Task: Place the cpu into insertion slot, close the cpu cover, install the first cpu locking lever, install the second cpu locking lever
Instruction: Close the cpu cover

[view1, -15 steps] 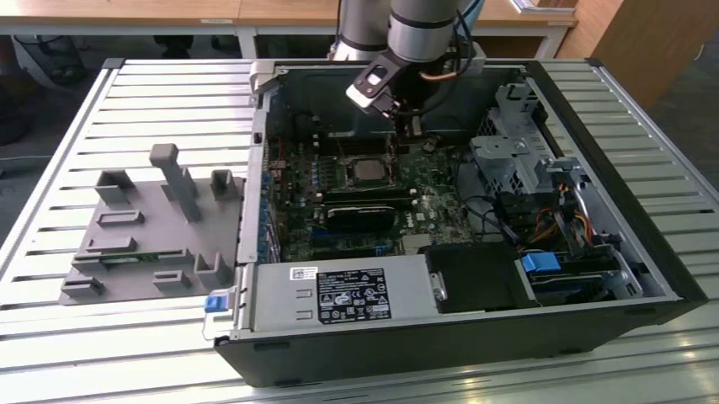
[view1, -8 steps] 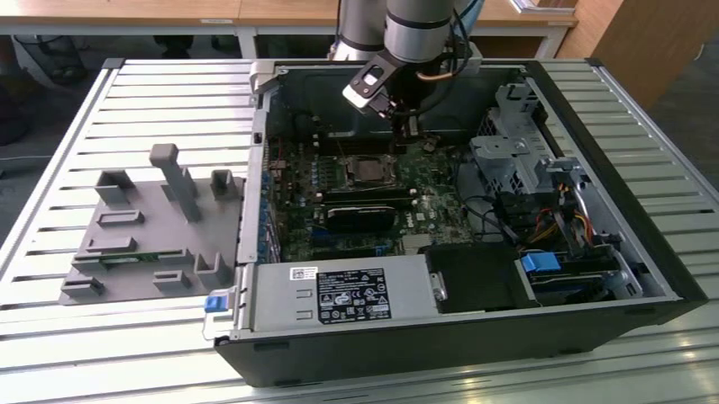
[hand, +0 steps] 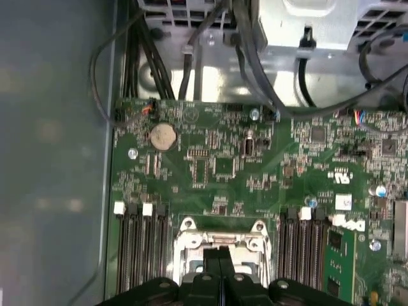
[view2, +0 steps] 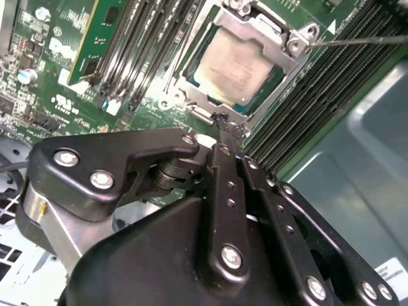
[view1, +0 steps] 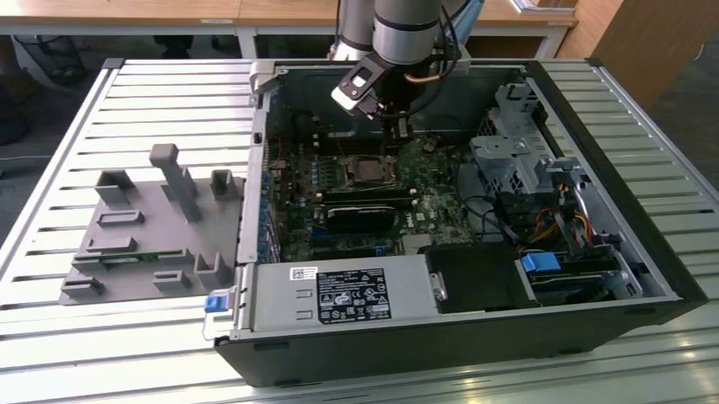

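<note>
On the exterior view's left, a grey fixture (view1: 135, 236) lies on the slatted worktop (view1: 67, 109), well apart from the work. Further right stands the open computer case (view1: 450, 353). Inside it is the green board (view1: 444, 210), with the insertion slot (view1: 366, 171) near its middle. The cpu (view2: 239, 67) sits in that slot, and the cpu cover (view2: 268, 35) lies down over its edges. The gripper (view2: 228, 124) hangs just beside the socket's edge, its fingers (view2: 220, 185) clenched together with nothing between them. A thin locking lever (view2: 363, 41) stands out from the socket's corner, seemingly unlatched. The step in hand looks like the lever work. To do it well, I judge the closed tip should bear on the wire itself, keep clear of the memory slots (view2: 331, 83) alongside, and press steadily so the wire cannot slip off.
</note>
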